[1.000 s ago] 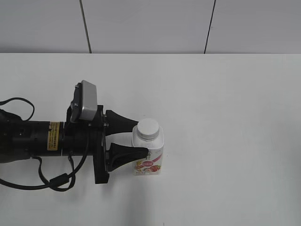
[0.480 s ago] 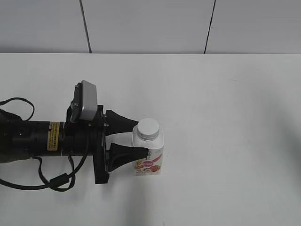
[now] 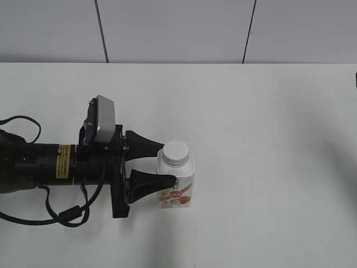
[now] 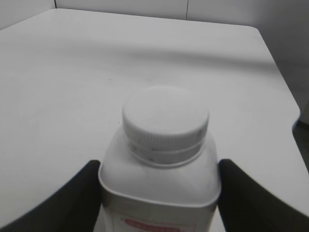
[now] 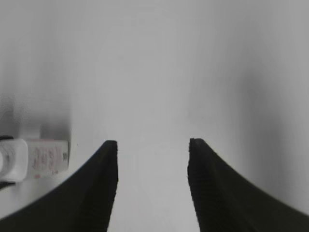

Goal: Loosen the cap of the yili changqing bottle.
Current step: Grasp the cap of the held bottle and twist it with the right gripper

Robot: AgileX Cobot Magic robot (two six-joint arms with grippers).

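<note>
The yili changqing bottle [image 3: 177,187] stands upright on the white table, white with a pink-red label on its front. Its white cap [image 3: 175,152] sits on the neck. My left gripper [image 3: 163,164] is shut on the bottle's body, one black finger on each side, below the cap. In the left wrist view the cap [image 4: 165,122] is close and centred, the bottle [image 4: 159,186] between the fingers [image 4: 159,193]. My right gripper [image 5: 151,145] is open and empty above bare table; the bottle [image 5: 34,158] shows small at the left edge of the right wrist view. In the exterior view only a dark sliver shows at the right edge.
The white table [image 3: 268,123] ends at a grey panelled wall at the back. My left arm and its cable [image 3: 56,167] lie across the table's left side. A faint shadow falls over the table's right part.
The left gripper and the bottle have not moved. A shadow has spread over the right of the table and a dark sliver has come in at the right edge.
</note>
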